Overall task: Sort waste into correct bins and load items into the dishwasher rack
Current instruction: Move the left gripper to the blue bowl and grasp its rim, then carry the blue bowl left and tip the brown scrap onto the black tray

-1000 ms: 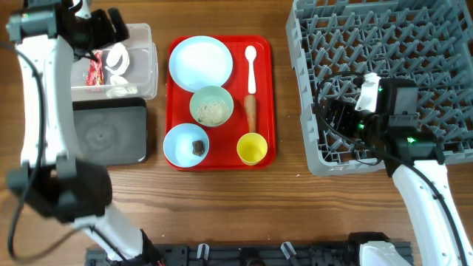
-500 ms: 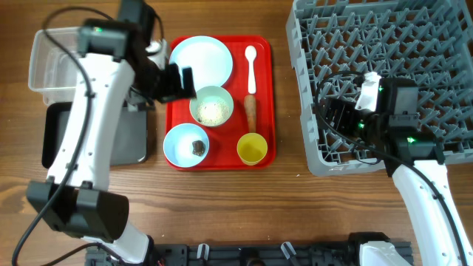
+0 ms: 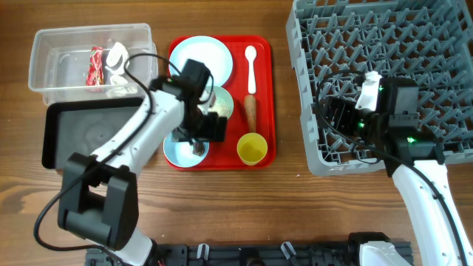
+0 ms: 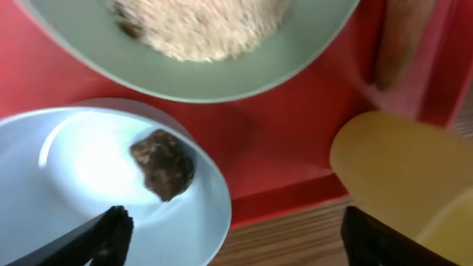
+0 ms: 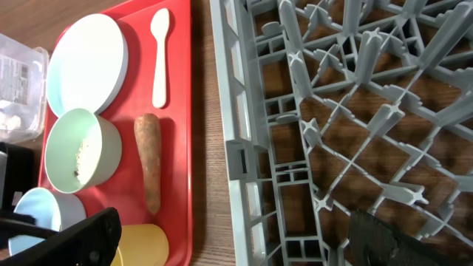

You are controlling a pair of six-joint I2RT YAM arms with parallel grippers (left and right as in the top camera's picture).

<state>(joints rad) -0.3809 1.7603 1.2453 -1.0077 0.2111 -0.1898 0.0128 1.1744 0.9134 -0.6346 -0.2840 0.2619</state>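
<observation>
Hovering my left gripper (image 4: 236, 222), jaws wide, over the small dark brown lump (image 4: 163, 164) in the pale blue round bowl (image 4: 81, 159), I judge waste-sorting underway; next, descend and pinch it. Farther off, my right gripper (image 5: 233, 222) hangs open over the grey lattice rack (image 5: 332, 111).

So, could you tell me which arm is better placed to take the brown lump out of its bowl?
Left: the left gripper hangs open just over the lump, while the right gripper is off over the rack.
</observation>
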